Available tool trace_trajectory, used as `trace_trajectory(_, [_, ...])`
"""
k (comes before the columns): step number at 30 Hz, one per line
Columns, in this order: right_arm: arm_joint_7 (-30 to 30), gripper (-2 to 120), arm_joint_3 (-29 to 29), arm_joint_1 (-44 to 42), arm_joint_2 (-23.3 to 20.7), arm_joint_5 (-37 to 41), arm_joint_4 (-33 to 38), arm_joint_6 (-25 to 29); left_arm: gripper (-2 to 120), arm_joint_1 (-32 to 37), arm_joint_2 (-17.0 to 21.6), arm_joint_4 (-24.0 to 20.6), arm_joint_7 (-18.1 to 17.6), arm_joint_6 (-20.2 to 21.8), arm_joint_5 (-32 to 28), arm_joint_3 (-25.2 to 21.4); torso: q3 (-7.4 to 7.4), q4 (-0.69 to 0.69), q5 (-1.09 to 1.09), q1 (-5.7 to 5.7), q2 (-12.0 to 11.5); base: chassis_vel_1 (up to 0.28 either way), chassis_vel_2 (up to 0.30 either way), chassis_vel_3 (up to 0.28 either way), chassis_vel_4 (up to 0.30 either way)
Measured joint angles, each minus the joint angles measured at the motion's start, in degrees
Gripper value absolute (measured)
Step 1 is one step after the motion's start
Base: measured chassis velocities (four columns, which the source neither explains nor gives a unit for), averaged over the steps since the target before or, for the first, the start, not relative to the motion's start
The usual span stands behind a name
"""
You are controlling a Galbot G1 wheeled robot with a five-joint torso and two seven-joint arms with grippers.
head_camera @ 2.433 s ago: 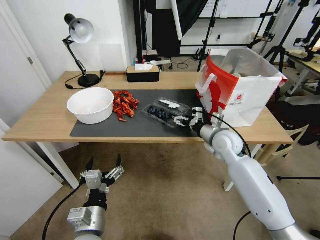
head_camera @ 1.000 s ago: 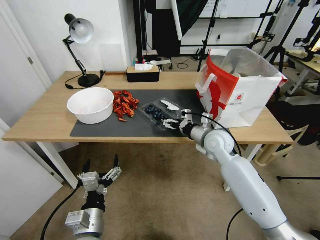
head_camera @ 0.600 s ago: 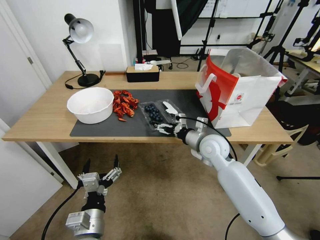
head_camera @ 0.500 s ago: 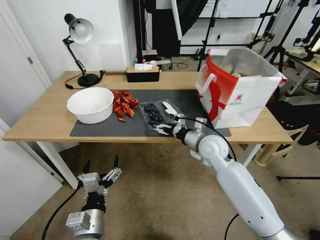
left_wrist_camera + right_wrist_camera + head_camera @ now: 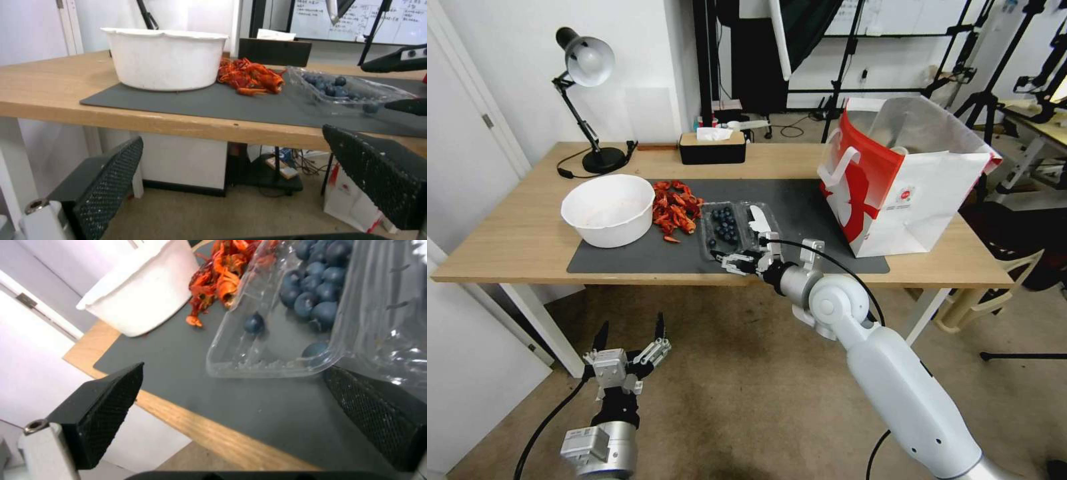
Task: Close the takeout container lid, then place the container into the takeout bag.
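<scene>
Below the table's front edge, the left gripper [image 5: 630,340] hangs idle with fingers spread, while the right gripper [image 5: 735,259] sits at the near end of the takeout container [image 5: 736,228].

Beyond the left fingers [image 5: 106,180], up on the dark mat [image 5: 647,257], stands the white bowl [image 5: 608,209] with the red crayfish pile [image 5: 675,206] just beside it. Next comes the takeout container, lying open on the mat, blueberries [image 5: 318,290] in its tray half and the lid [image 5: 762,220] folded flat alongside on the bag's side. The right gripper's fingers are spread apart with nothing pinched; one finger [image 5: 378,420] touches the container's near corner, the other [image 5: 102,406] stands clear over the mat's edge. Well beyond that touching finger, on the robot's right, the takeout bag [image 5: 907,177] stands upright and open on the table [image 5: 507,233].
</scene>
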Motion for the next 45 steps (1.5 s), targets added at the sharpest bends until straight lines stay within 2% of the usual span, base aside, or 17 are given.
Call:
trace_trajectory(14, [-0.2,100,-0.9,-1.6,1.0,0.0,1.3,0.3,100,-0.1,-0.1,0.8,0.0,-0.3,0.1,0.1,0.0,0.0,0.0,0.0,0.0,0.0,0.0,0.0,0.0])
trace_trajectory(19, [-0.7,100,1.0,-6.6,-0.6,-2.2,8.6,1.9,100,-0.1,-0.1,0.8,0.2,-0.6,0.1,0.0,0.0,0.0,0.0,0.0,0.0,0.0,0.0,0.0,0.0])
trace_trajectory(21, [-2.5,100,3.6,-10.3,-2.1,-10.5,12.3,6.3,100,-0.1,0.0,0.7,0.2,-0.9,0.1,-0.1,0.0,0.0,0.01,0.0,0.0,0.0,0.0,0.0,0.0])
trace_trajectory(22, [-2.5,100,3.6,-10.3,-2.1,-10.5,12.3,6.3,100,-0.1,0.0,0.7,0.2,-0.9,0.1,-0.1,0.0,0.0,0.01,0.0,0.0,0.0,0.0,0.0,0.0])
trace_trajectory(25, [-3.9,100,7.4,-16.2,-4.0,-24.7,15.7,16.2,100,-0.6,0.3,0.9,0.2,-1.1,-0.2,-0.4,0.0,-0.01,0.01,0.01,0.0,0.0,0.0,0.0,0.0])
trace_trajectory(26, [-3.9,100,7.4,-16.2,-4.0,-24.7,15.7,16.2,100,-0.6,0.3,0.9,0.2,-1.1,-0.2,-0.4,0.0,-0.01,0.01,0.01,0.0,0.0,0.0,0.0,0.0])
trace_trajectory(30, [-1.5,100,11.0,-24.7,-4.7,-38.4,18.2,27.7,100,-1.1,0.9,1.0,0.5,-1.1,-0.8,-0.6,0.0,-0.01,0.0,0.01,0.0,0.0,0.0,0.0,0.0])
trace_trajectory(31, [-1.5,100,11.0,-24.7,-4.7,-38.4,18.2,27.7,100,-1.1,0.9,1.0,0.5,-1.1,-0.8,-0.6,0.0,-0.01,0.0,0.01,0.0,0.0,0.0,0.0,0.0])
trace_trajectory(34, [0.5,100,14.7,-31.8,-3.4,-44.2,19.3,35.3,100,-1.5,1.3,1.0,1.3,-0.9,-1.2,-0.4,-0.01,0.0,0.0,0.01,0.0,0.0,0.0,0.0,0.0])
trace_trajectory(35, [0.5,100,14.7,-31.8,-3.4,-44.2,19.3,35.3,100,-1.5,1.3,1.0,1.3,-0.9,-1.2,-0.4,-0.01,0.0,0.0,0.01,0.0,0.0,0.0,0.0,0.0])
trace_trajectory(38, [1.3,100,18.0,-37.7,-1.4,-46.5,19.4,41.0,100,-1.6,1.6,1.1,2.1,-0.9,-1.5,-0.2,-0.01,-0.01,0.01,0.01,0.0,0.0,0.0,0.0,0.0])
trace_trajectory(39, [1.3,100,18.0,-37.7,-1.4,-46.5,19.4,41.0,100,-1.6,1.6,1.1,2.1,-0.9,-1.5,-0.2,-0.01,-0.01,0.01,0.01,0.0,0.0,0.0,0.0,0.0])
trace_trajectory(42, [1.3,100,20.2,-44.0,1.2,-47.2,18.2,45.7,100,-1.7,1.9,1.2,3.0,-1.0,-1.8,-0.2,0.0,-0.01,0.0,0.01,0.0,0.0,0.0,0.0,0.0])
trace_trajectory(45, [0.8,100,20.8,-47.2,2.7,-47.3,17.6,47.4,100,-1.7,2.2,1.2,3.4,-1.1,-1.9,-0.2,-0.01,-0.02,0.0,0.01,0.0,0.0,0.0,0.0,0.0])
